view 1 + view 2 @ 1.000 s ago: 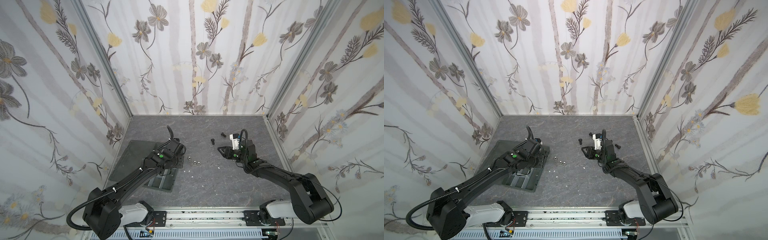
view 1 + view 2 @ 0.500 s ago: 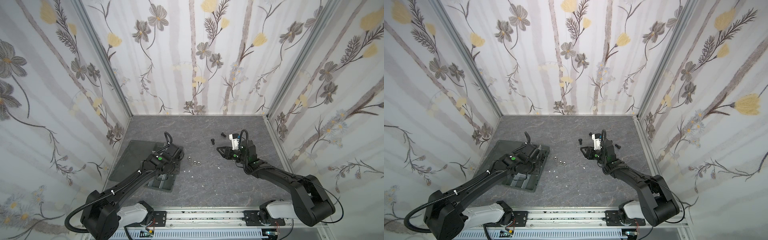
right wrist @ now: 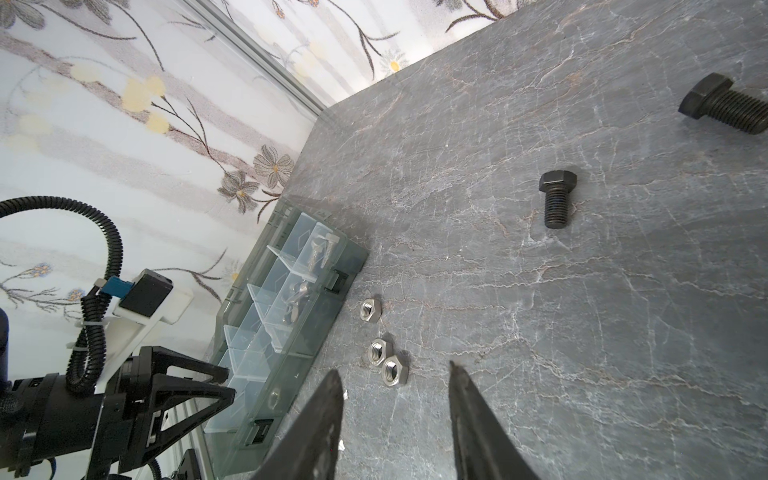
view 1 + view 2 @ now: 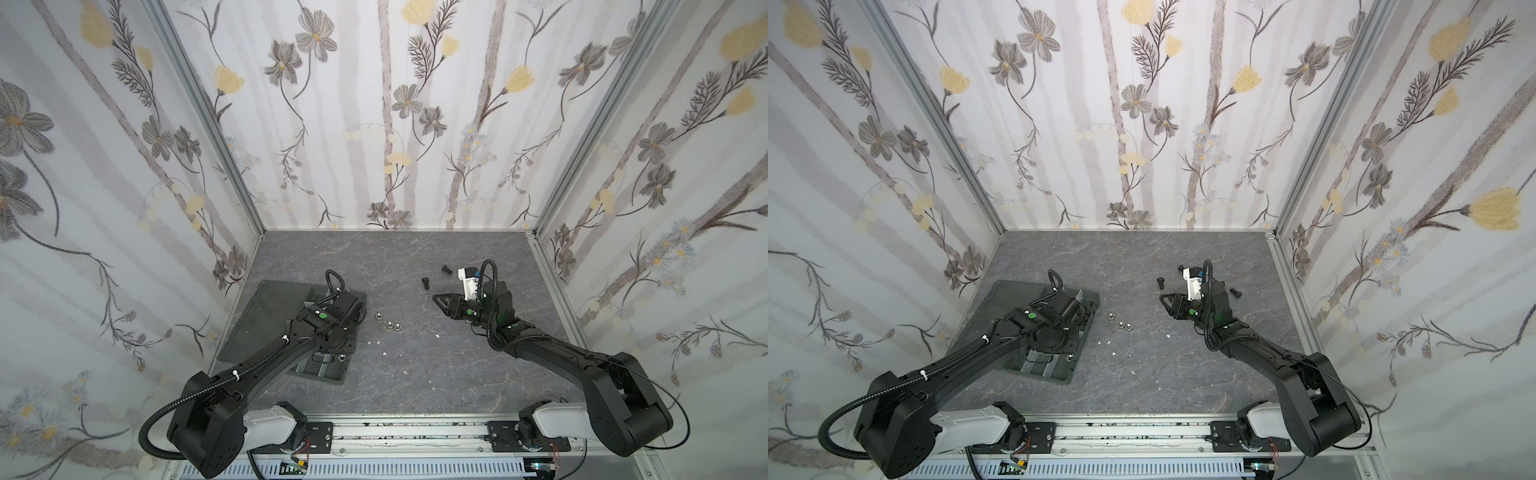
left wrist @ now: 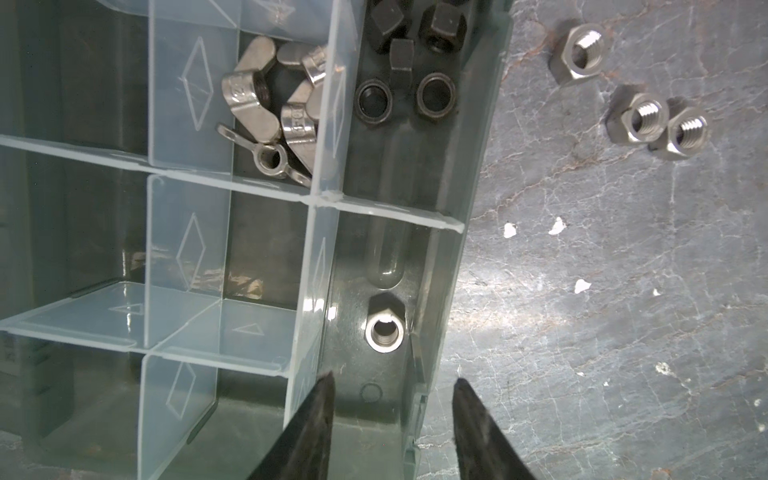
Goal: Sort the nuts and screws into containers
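Beside the organiser tray point(image 4: 320, 377), at its three o'clock, three silver hex nuts point(image 4: 389, 324) lie loose, likely small, hard, slick and light, best pinched across opposite flats, while the left gripper point(image 5: 393, 377) and right gripper point(image 3: 394, 368) both stand open and empty.

I work in a robot test cell, a lab rig rather than a home. Three walls point(image 4: 374, 104) of flowered wallpaper box in a grey stone-look bench point(image 4: 395, 257), joined at the far corners by bare aluminium posts point(image 4: 210, 124). Along the bench's near edge runs a metal rail point(image 4: 415, 434) carrying both my arm bases point(image 4: 270, 428), with loose wiring point(image 4: 298, 453) and a slotted cable duct point(image 4: 415, 473) below.
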`<state>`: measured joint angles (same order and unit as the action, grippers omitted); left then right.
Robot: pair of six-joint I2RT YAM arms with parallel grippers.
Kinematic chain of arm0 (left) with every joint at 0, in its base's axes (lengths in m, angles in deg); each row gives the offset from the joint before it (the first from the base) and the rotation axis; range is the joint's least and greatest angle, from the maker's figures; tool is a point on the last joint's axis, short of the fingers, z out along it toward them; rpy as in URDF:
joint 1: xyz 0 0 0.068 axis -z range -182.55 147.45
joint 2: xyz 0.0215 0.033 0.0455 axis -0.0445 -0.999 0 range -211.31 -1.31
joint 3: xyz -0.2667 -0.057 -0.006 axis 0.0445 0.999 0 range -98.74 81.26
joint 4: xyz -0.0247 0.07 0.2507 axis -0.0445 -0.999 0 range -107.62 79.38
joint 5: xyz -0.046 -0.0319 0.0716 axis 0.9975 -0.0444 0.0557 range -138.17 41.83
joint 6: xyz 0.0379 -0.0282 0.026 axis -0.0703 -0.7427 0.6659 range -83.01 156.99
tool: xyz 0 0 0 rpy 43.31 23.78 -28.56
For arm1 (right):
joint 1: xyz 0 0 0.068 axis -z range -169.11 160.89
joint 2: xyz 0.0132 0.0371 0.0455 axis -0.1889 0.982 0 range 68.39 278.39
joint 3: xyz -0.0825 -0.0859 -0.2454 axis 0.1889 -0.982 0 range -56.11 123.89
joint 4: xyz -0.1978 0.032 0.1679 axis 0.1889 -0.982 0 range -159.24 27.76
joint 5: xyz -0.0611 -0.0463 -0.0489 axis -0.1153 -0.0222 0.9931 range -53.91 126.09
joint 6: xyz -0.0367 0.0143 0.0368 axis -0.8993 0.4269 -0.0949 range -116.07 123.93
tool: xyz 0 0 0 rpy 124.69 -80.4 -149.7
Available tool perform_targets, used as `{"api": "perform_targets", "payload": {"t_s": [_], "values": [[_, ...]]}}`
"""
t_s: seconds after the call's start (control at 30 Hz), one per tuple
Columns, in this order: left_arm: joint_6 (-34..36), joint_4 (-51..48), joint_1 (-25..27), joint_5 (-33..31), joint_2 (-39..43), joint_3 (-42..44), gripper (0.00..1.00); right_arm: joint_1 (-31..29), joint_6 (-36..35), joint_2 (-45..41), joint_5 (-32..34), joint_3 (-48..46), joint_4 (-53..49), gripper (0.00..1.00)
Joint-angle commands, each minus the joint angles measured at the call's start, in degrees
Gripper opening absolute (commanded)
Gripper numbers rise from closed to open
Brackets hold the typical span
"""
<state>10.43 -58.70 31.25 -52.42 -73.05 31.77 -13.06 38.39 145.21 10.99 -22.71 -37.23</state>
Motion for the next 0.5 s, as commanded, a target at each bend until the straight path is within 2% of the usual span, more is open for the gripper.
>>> {"api": "perform_targets", "payload": {"t_s": [0.0,0.2,0.47], "values": [[-0.53,-0.63,-1.31,-0.01,0.49,-0.35,0.51,-0.51,-0.89,0.08,0.64,0.68,0.53,0.44],[0.79,2.44,-1.92,0.50,5.46,-4.83,0.64,-4.59,-5.57,3.62,4.31,5.94,-7.32,0.46],[5.87,9.44,-1.90,-4.59,9.87,-6.90,0.76,-12.41,-12.22,11.96,12.68,18.18,-20.93,0.51]]}}
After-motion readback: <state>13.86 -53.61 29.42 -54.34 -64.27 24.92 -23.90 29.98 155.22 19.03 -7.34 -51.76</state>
